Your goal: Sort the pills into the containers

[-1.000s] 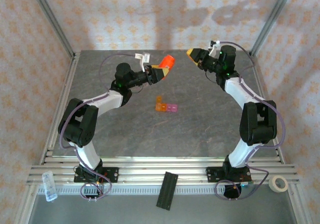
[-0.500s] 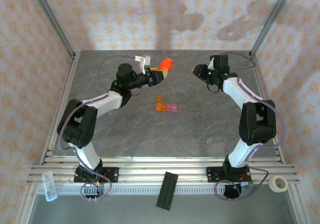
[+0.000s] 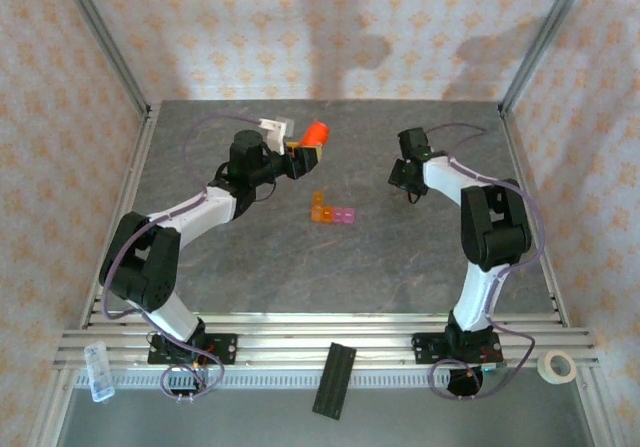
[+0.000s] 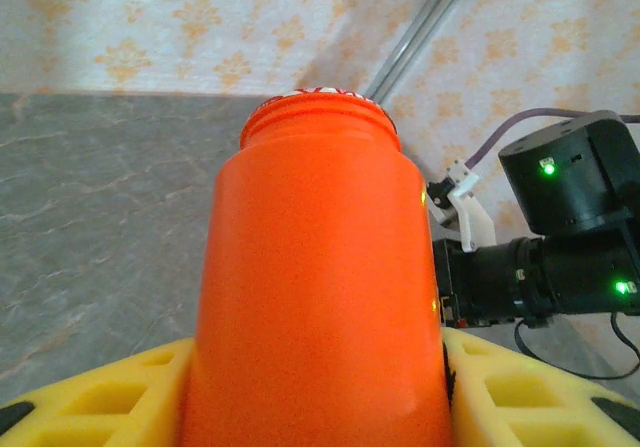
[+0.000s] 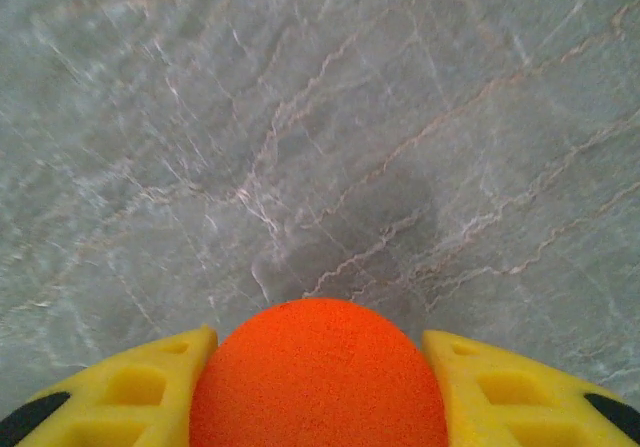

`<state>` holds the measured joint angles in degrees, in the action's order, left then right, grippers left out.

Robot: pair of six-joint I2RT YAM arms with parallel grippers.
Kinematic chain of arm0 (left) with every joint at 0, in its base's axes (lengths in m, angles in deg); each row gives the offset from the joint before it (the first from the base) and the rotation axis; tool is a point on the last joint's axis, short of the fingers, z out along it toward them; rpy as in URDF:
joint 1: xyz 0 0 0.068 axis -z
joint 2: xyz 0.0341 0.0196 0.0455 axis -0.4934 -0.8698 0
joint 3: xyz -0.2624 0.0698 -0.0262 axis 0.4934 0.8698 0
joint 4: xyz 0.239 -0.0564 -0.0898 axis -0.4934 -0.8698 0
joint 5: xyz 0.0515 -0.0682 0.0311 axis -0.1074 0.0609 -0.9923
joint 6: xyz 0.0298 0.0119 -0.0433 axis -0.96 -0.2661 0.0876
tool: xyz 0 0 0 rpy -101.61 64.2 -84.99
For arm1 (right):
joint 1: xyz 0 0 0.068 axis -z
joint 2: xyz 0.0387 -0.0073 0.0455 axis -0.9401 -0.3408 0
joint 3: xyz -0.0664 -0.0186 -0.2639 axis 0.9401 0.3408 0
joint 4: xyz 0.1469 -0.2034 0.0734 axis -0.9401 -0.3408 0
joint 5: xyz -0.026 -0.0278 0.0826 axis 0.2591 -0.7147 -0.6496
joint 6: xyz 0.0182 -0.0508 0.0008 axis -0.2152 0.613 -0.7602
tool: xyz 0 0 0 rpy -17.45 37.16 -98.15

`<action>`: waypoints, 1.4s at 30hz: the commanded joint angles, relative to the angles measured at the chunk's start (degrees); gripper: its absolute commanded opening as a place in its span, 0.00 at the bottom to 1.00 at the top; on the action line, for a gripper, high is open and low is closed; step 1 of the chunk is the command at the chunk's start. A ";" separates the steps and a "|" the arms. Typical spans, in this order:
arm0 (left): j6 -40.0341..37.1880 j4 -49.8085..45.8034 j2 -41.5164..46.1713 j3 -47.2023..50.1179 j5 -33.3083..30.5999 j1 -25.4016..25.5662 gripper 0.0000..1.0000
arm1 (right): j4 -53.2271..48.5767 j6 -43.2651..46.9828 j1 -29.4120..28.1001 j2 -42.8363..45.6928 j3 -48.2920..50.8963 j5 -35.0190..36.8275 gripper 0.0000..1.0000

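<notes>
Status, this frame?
Left end effector shut on orange cylindrical bottle, uncapped. Right end effector shut on round orange cap. Orange-and-pink translucent cell strip mid-table, apart from both.

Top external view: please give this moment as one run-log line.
left hand: shut on orange cylindrical plastic bottle | right hand: shut on round orange piece | orange-pink plastic cell strip: on grey table, untouched
</notes>
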<state>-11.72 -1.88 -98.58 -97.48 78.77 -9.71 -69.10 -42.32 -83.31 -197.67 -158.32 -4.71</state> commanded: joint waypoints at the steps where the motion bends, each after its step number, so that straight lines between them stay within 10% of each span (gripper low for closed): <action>1: -2.54 -3.20 2.85 0.09 -4.12 -0.08 0.00 | -2.28 -0.73 -0.80 -1.40 -1.04 5.24 0.34; 15: 1.33 -17.66 5.67 -1.57 -15.16 2.17 0.00 | -2.17 -1.89 -1.00 -0.85 1.23 -0.32 0.71; 42: 32.22 -40.84 12.03 -18.78 -24.80 5.20 0.00 | 1.66 3.03 -9.73 12.15 5.67 -23.48 0.71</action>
<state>13.83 -39.91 -86.64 -112.10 56.06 -5.27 -66.48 -42.80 -91.40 -187.07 -154.00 -25.17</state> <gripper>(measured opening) 0.515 0.715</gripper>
